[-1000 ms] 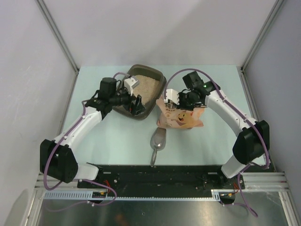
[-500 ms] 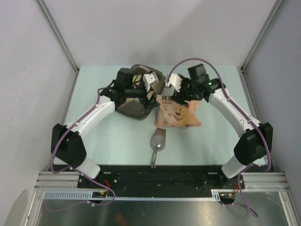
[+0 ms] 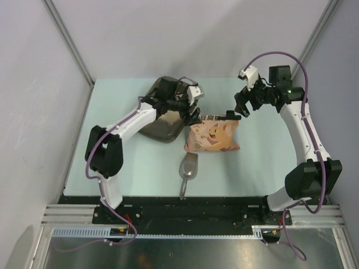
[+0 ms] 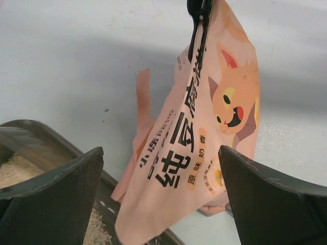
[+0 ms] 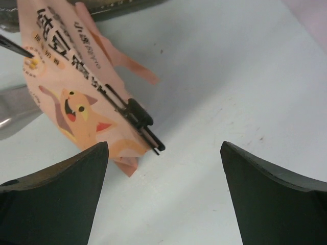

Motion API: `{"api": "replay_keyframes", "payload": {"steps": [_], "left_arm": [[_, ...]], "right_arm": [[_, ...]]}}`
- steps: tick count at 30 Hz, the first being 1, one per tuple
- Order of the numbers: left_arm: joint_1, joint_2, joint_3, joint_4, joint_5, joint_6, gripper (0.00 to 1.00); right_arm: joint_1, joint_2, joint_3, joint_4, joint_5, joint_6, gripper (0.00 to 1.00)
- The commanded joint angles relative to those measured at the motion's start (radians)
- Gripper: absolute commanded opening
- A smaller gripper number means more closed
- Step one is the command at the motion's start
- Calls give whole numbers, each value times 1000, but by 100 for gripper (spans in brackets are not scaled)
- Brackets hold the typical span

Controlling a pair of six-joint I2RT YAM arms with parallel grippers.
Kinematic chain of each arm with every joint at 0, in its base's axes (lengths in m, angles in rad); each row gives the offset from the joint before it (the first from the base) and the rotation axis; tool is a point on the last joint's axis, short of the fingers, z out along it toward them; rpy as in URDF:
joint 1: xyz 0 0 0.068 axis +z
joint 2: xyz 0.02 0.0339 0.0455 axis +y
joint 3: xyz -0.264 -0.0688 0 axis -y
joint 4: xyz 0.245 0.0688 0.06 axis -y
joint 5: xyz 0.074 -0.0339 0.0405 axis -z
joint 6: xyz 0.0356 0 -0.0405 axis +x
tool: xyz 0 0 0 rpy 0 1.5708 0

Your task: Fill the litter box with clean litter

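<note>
The dark litter box (image 3: 157, 130) sits at the back left of the table, with pale clean litter (image 4: 13, 171) in it. My left gripper (image 3: 193, 115) reaches across its right rim and is open. The pink cat bag (image 3: 213, 135) lies just right of the box. In the left wrist view the bag (image 4: 204, 132) shows between the fingers, ungripped, one corner over the box rim (image 4: 66, 148). A black clip (image 5: 135, 120) closes the bag's top edge. My right gripper (image 3: 240, 109) is open, up and to the right of the bag, with bare table between its fingers.
A grey metal scoop (image 3: 189, 168) lies in front of the bag, handle toward the near edge. Grey walls and metal posts enclose the table on the left, back and right. Both arm bases stand on the black rail at the near edge.
My right gripper opened, let go of the bag's top and pulled back up and right. The left arm swung right across the litter box toward the bag, staying open.
</note>
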Motion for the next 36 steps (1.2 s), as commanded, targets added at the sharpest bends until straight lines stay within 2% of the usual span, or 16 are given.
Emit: {"api": "replay_keyframes", "payload": {"steps": [1,3,4,6,7,9,10,12,13,18,21,26,36], "left_arm": [[-21,39,34,-10,67,63,100],[-24,66,37,-10,67,69,95],[-25,73,42,-10,64,69,87],[-28,76,51,-10,67,65,78],[-28,75,51,-10,72,63,66],[-28,61,45,-18,79,57,55],[-27,55,39,-22,84,57,44],[-28,40,13,-33,93,57,33],[-31,18,1,-36,95,57,25],[-39,-92,-113,-36,59,91,7],[-48,-155,-157,-38,32,138,0],[-70,-195,-171,-38,-3,161,0],[-74,-201,-182,-35,-39,181,0]], "right_arm": [[5,40,51,-123,-70,-27,96],[5,51,48,-154,-79,-40,92],[5,56,46,-163,-86,-58,90],[6,62,42,-185,-105,-78,85],[6,62,37,-188,-112,-96,83],[6,60,31,-189,-126,-118,77],[6,62,29,-188,-134,-130,75],[6,63,28,-191,-164,-194,65],[11,65,29,-198,-174,-226,64],[67,80,55,-312,-139,-477,63],[118,77,42,-338,-105,-541,63],[181,65,-3,-294,-77,-570,63],[195,62,-6,-337,-28,-607,47]]}}
